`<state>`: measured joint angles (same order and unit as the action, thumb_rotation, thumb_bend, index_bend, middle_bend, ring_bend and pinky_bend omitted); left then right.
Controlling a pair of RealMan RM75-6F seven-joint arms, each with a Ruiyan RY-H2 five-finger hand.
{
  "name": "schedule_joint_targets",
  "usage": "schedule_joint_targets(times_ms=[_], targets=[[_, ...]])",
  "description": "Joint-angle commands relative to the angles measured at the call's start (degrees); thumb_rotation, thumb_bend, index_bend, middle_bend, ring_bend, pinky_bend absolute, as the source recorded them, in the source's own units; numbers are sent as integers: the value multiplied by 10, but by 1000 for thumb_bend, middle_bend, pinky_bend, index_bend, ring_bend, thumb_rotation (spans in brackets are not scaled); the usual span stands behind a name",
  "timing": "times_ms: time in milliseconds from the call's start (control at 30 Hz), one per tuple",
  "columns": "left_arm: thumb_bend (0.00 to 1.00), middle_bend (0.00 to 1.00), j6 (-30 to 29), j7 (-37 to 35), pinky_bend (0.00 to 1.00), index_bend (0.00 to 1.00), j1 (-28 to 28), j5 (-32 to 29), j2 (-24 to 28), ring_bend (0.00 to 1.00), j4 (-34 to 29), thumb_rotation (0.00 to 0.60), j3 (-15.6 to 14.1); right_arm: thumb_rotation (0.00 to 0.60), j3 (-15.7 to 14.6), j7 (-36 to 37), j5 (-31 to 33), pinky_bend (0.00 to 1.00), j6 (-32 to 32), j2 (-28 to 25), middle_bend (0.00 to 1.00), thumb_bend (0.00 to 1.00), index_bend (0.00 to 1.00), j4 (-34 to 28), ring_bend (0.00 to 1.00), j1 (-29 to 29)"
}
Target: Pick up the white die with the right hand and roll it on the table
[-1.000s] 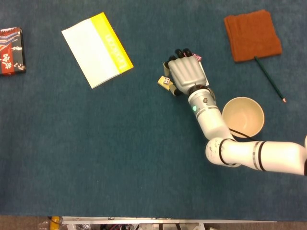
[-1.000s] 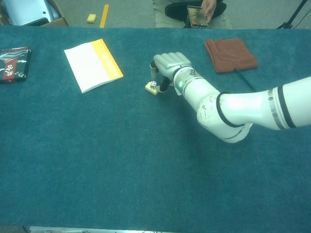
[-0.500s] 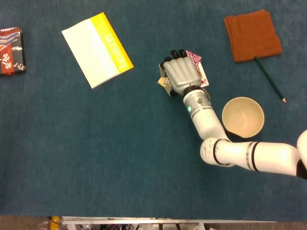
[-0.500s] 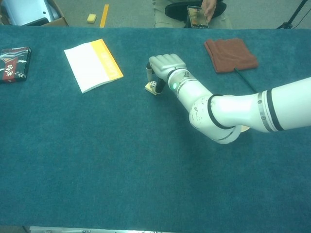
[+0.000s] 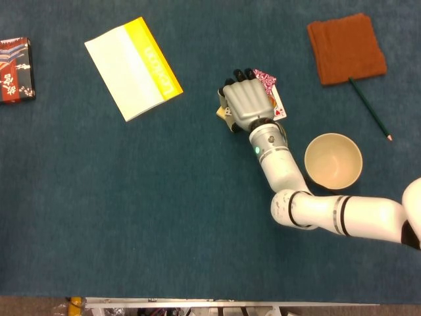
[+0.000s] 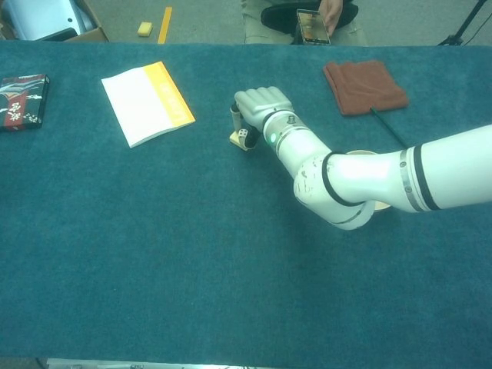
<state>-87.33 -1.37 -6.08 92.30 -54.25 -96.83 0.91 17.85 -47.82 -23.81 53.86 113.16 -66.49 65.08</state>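
Note:
The white die (image 5: 224, 113) lies on a small yellow block at the middle of the table, mostly covered from above. My right hand (image 5: 247, 102) hangs palm-down right over it, fingers curled downward. In the chest view the die (image 6: 241, 138) shows just below the right hand (image 6: 261, 104), with the thumb standing close to its right side. Whether the fingers press the die is hidden. The left hand appears in neither view.
A playing card (image 5: 271, 89) lies under the hand's right edge. A cream bowl (image 5: 333, 160) stands beside the forearm. A white and yellow booklet (image 5: 133, 67) lies to the left, a rust cloth (image 5: 346, 47) and a pencil (image 5: 370, 109) at the far right, a patterned box (image 5: 14, 69) at the left edge.
My right hand has shifted left until it covers most of the die, uncovering the playing card. The die has stayed where it was.

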Motion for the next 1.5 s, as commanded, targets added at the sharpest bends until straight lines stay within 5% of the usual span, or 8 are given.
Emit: schedule_joint_targets(times_ms=[33,467,667,900,1500], targets=[[409,269,0,0,150,183,0,0,0,173,0,600,0,600,7,11,-10,106,3,-8,305,341,498,-14,100,-4],[410,269,-2,2,150,183,3,-3,-1,173,1,600,-1,600,-6,40,-72,106,64,-138,305,341,502,-225,100,-61],[410,269,-7,3,150,183,6,0,0,173,-2,600,-1,600,-11,125,-193,105,115,-162,305,341,493,-279,100,-103],[410,269,-5,5,150,183,5,-1,-1,173,-2,600,1,600,-24,204,-311,105,153,-196,305,339,312,-320,100,-147],[410,269,-1,9,150,183,2,-3,2,173,-6,600,2,600,-55,148,-299,106,204,-327,305,338,307,-442,101,-223]])
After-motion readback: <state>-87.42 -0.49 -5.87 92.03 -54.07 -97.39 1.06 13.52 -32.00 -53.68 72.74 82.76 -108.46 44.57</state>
